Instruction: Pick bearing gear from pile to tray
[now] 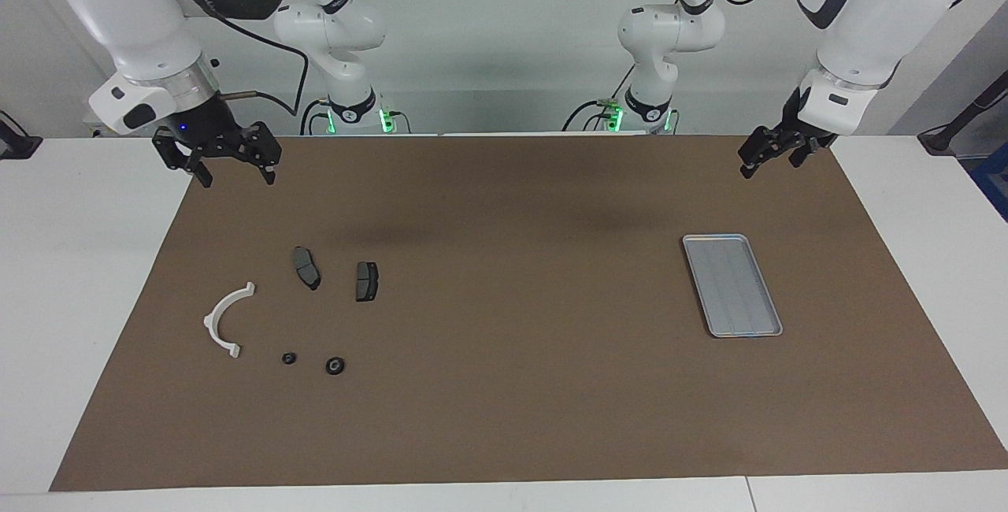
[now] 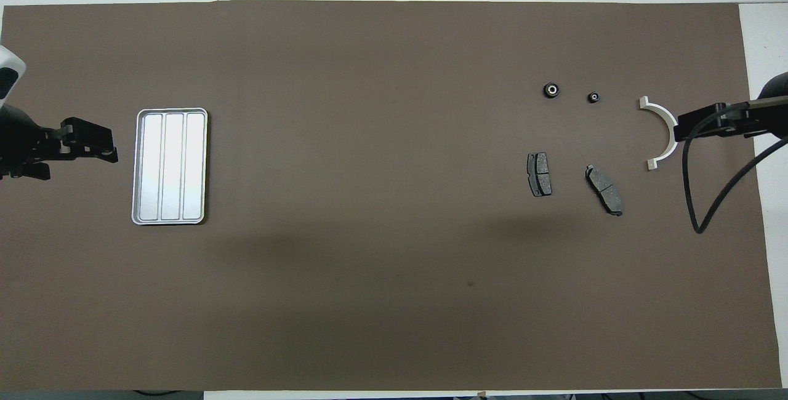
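Two small black round bearing gears [image 1: 335,365] [image 1: 289,358] lie on the brown mat at the right arm's end, the parts of the pile farthest from the robots; overhead they show as one gear [image 2: 551,89] and a smaller gear [image 2: 593,97]. The empty silver tray [image 1: 732,283] [image 2: 170,166] lies at the left arm's end. My right gripper [image 1: 236,176] [image 2: 677,129] hangs open and empty in the air, its tip over the edge of the white bracket. My left gripper [image 1: 768,159] [image 2: 109,146] waits open in the air beside the tray, holding nothing.
The pile also holds a white half-ring bracket [image 1: 211,320] [image 2: 663,154] and two dark grey brake pads [image 1: 306,267] [image 1: 366,280], which lie nearer to the robots than the gears. A black cable [image 2: 699,203] loops down from the right wrist.
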Motion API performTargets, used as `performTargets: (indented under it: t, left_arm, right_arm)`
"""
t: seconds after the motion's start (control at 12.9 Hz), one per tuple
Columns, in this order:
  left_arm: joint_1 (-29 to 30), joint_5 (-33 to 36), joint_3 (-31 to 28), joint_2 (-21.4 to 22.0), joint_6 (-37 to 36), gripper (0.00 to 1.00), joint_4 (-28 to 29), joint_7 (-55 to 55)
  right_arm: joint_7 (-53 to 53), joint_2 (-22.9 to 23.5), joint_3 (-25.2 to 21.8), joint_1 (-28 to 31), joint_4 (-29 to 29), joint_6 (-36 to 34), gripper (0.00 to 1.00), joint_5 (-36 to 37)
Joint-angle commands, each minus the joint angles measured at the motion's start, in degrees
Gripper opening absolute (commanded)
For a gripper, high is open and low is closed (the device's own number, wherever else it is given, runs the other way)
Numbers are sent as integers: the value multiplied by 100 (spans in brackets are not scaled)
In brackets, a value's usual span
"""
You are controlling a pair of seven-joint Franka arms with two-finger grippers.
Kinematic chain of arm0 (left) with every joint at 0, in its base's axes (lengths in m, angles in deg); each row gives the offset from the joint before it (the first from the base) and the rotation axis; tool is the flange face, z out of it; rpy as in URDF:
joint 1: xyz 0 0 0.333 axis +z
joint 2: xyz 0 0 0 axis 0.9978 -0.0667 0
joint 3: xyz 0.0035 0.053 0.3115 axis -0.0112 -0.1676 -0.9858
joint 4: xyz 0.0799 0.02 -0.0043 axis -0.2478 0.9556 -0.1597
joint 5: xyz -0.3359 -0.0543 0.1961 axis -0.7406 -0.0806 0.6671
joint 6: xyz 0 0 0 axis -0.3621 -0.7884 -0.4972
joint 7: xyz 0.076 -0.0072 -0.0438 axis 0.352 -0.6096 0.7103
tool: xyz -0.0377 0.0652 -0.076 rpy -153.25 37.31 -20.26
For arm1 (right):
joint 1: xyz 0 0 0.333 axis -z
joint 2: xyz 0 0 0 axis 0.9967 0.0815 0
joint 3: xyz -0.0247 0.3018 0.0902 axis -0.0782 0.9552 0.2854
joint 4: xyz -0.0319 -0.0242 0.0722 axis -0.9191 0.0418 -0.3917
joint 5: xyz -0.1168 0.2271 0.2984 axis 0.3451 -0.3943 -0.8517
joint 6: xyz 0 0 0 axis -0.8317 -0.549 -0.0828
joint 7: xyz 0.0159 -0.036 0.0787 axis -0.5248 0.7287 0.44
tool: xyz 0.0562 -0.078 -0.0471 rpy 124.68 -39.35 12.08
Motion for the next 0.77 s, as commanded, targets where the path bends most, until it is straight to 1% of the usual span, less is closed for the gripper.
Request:
performTargets:
  t: [0.0, 0.08, 0.23, 0.46, 0.54, 0.7]
  left_arm:
    - [-32, 5, -30, 110, 36, 100, 61, -10]
    - [-32, 5, -30, 110, 36, 100, 61, -10]
    - [-32, 5, -30, 110, 36, 100, 61, -10]
    - [-32, 5, -30, 110, 36, 100, 61, -10]
    - [-32, 5, -30, 110, 36, 100, 61, -10]
    - [-32, 5, -30, 110, 36, 100, 61, -10]
  right_arm:
    - [83, 609, 78, 1, 366, 12, 100, 110]
    - [22, 855, 96, -8, 401, 39, 100, 163]
    - [-110, 1443, 140, -104, 821, 144, 100, 277]
    - [-488, 2156, 184, -114, 1086, 652, 100, 278]
    - [-567, 2401, 280, -105, 1183, 793, 100, 278]
    - [-804, 2850, 316, -105, 1498, 917, 100, 269]
